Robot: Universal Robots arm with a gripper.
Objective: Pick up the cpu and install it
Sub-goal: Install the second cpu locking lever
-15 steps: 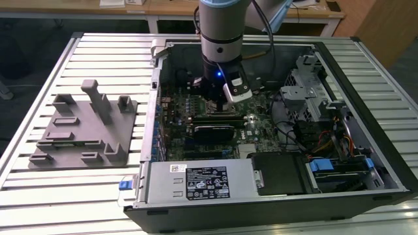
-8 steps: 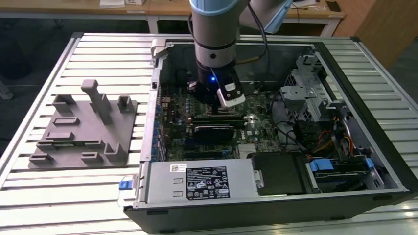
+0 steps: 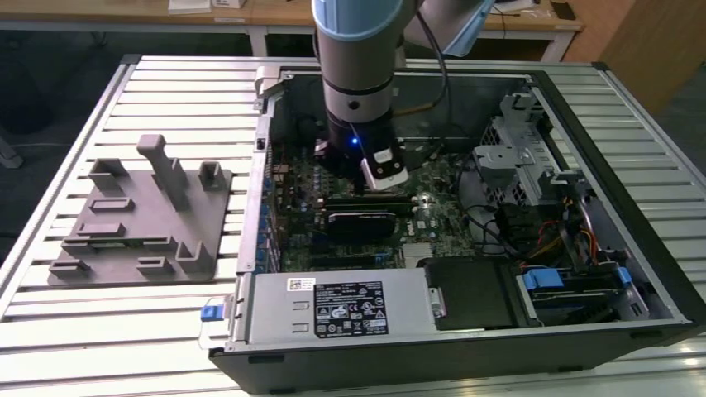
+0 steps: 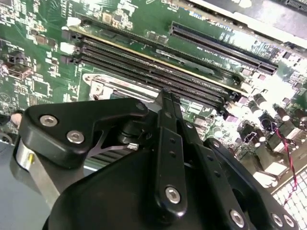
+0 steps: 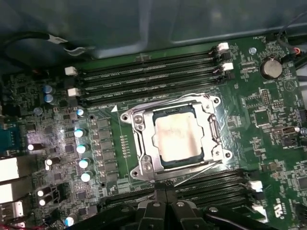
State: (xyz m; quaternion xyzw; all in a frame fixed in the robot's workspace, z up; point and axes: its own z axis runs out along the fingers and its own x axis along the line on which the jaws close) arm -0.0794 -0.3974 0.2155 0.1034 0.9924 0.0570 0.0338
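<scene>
- The cpu (image 5: 178,135) lies flat in the metal-framed socket (image 5: 139,143) on the green motherboard (image 5: 268,139), shiny silver top facing up, as the first wrist view shows.
- Being square, it has no clear long axis; its edges run parallel to the socket frame, slightly skewed against the memory slots (image 5: 144,79) beside the socket.
- The gripper (image 5: 160,203) sits beside the socket in that view, fingers closed together and holding nothing, apart from the cpu.
- In the exterior view the arm (image 3: 355,83) reaches down into the open computer case (image 3: 464,331), gripper (image 3: 381,178) above the motherboard (image 3: 441,223).
- A grey fixture block (image 3: 138,219) rests outside the case, at the exterior view's left.
</scene>
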